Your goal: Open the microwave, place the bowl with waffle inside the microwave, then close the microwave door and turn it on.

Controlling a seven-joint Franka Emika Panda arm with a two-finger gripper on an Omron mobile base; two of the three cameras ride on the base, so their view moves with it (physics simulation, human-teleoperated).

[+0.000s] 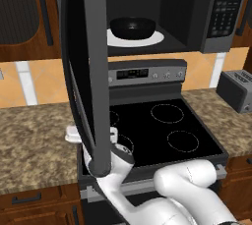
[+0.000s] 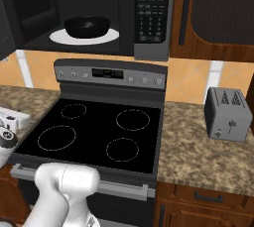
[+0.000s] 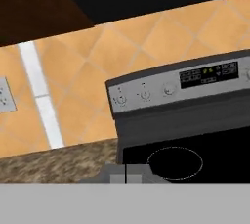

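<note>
The glossy black bowl sits on the white turntable inside the open steel microwave. With my gripper pressed together (empty), I should push the black glass door shut from its outer face.

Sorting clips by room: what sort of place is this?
A home-style kitchen, rendered: a stove with four burner rings, an open microwave above it, and a toaster on a granite counter.

Bowl: glossy black. Microwave frame: grey steel. Counter: speckled brown stone, matt. Cabinets: dark wood. Stove top: smooth black glass.
</note>
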